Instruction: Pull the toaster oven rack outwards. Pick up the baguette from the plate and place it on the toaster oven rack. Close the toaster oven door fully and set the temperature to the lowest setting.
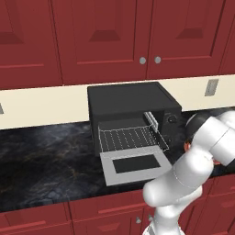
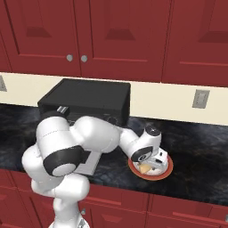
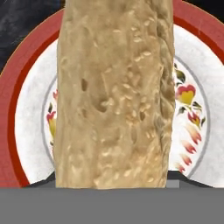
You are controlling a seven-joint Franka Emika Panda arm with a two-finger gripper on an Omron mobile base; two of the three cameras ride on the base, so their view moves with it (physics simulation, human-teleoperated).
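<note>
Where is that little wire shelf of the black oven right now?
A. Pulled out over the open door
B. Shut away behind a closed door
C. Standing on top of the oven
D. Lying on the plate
A: in the left base view the toaster oven rack juts out of the toaster oven, above the toaster oven door, which lies folded down flat.

counter — dark marbled | on it: toaster oven, plate

In the hand view, the baguette is cut off by the top edge, and the plate is largely covered by it. In the left base view's right side, the plate is hidden behind the arm.
</note>
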